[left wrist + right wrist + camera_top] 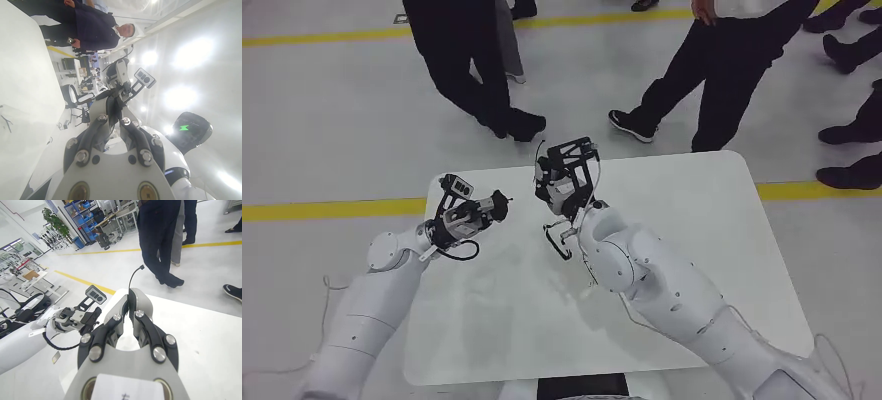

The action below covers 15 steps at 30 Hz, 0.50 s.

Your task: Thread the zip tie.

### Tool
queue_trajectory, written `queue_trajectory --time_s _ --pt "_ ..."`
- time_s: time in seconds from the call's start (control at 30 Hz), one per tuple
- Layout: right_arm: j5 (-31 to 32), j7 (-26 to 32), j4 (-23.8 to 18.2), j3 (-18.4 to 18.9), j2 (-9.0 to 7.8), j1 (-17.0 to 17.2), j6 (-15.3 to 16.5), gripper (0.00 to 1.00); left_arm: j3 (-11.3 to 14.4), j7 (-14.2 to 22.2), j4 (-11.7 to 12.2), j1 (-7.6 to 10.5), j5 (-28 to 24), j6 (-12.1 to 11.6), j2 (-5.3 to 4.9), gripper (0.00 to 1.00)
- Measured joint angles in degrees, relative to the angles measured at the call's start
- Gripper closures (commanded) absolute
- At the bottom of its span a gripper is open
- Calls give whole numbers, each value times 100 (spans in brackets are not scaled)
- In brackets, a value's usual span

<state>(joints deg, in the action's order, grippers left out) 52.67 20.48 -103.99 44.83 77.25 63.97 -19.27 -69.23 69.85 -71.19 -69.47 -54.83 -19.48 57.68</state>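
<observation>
A thin black zip tie point(132, 277) sticks out from between my right gripper's point(129, 300) closed pads and curves to its small square head. In the top view the right gripper point(540, 190) is over the far middle of the white table point(692, 260), with the zip tie point(538, 152) a fine line past it. My left gripper point(501, 205) faces it from a short gap away, its dark tips together point(113, 95). I cannot tell whether anything thin is between them. Beyond them, the left wrist view shows the right gripper point(122, 61) and the zip tie point(129, 50).
People stand on the floor just past the table's far edge point(492, 100), close to both grippers. A small black scrap point(6, 122) lies on the tabletop. Yellow floor lines run behind the table.
</observation>
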Motion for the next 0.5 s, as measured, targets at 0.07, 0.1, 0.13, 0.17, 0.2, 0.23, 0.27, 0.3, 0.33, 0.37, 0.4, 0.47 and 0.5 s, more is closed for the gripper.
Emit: queue_trajectory --time_s 0.07,0.1,0.13,0.17,0.2,0.23,0.27,0.3,0.33,0.37,0.4,0.47,0.5 --pt "205 -111 41 -34 22 36 -17 100 0 0 0 0 0 0 0 100" --pt "306 -145 62 -54 37 50 -21 100 0 0 0 0 0 0 0 100" --pt "428 -189 87 -72 63 76 -22 100 0 0 0 0 0 0 0 100" --pt "505 -220 100 -76 85 103 -22 100 0 0 0 0 0 0 0 100" --pt "575 -252 106 -77 110 136 -22 100 0 0 0 0 0 0 0 100" --pt "670 -296 105 -77 145 189 -22 100 0 0 0 0 0 0 0 100" --pt "746 -326 102 -79 171 234 -21 100 0 0 0 0 0 0 0 100" --pt "842 -358 100 -88 198 280 -21 100 0 0 0 0 0 0 0 100" --pt "972 -392 105 -104 224 326 -21 100 0 0 0 0 0 0 0 100" --pt "1149 -434 111 -124 260 392 -21 100 0 0 0 0 0 0 0 100" --pt "1265 -482 108 -124 289 443 -21 100 0 0 0 0 0 0 0 100" --pt "1575 -669 96 -146 344 522 -21 100 0 0 0 0 0 0 0 100" --pt "1685 -706 94 -155 351 527 -21 100 0 0 0 0 0 0 0 100"
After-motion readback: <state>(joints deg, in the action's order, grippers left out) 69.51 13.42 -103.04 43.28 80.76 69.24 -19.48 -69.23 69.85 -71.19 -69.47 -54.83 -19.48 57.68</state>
